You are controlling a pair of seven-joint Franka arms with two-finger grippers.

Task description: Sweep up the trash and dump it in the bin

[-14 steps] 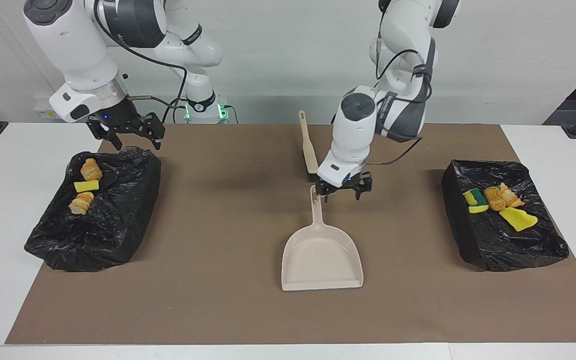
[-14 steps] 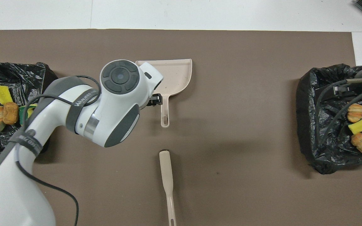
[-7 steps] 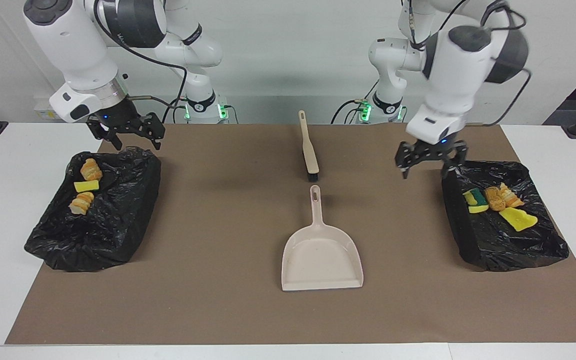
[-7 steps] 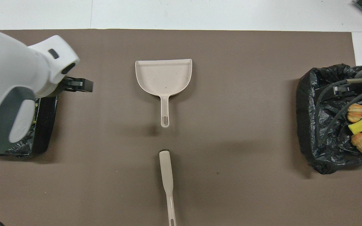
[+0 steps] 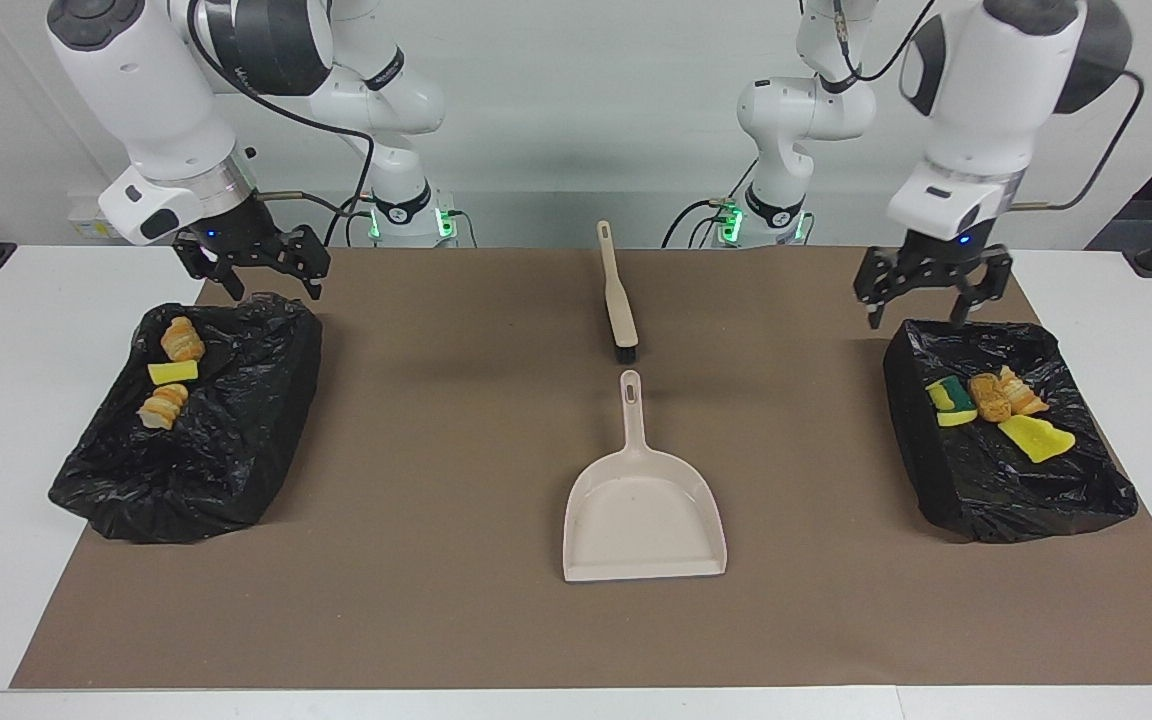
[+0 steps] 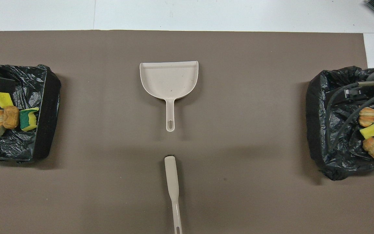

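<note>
Inventory, taken across the facing view from my right arm's end of the table to my left arm's end.

1. My right gripper (image 5: 253, 268): in the air over the bin at that end, fingers spread wide, holding nothing.
2. Black-bag-lined bin (image 5: 236, 450), right arm's end: on the brown mat (image 5: 436, 500). Contents: three pieces of trash, namely a golden-brown bread piece (image 5: 181, 339), a yellow sponge piece (image 5: 173, 372) just beside it, and a second bread piece (image 5: 163, 406), lying in a short row.
3. Beige brush (image 5: 618, 295): flat on the mat at mid-table, black bristles at the end toward the dustpan, handle toward the robots. Untouched.
4. Beige dustpan (image 5: 644, 510): flat on the mat, farther from the robots than the brush, handle pointing at the bristles with a small gap between. Pan empty.
5. My left gripper (image 5: 929, 288): in the air over the second bin, fingers wide apart, empty.
6. Black-bag-lined bin (image 5: 986, 490), left arm's end: on the mat. Contents: four pieces of trash clustered together, namely a green-backed sponge (image 5: 952, 399), a brown pastry piece (image 5: 988, 395), a layered bread piece (image 5: 1021, 392), and a yellow sponge wedge (image 5: 1036, 437).
</note>
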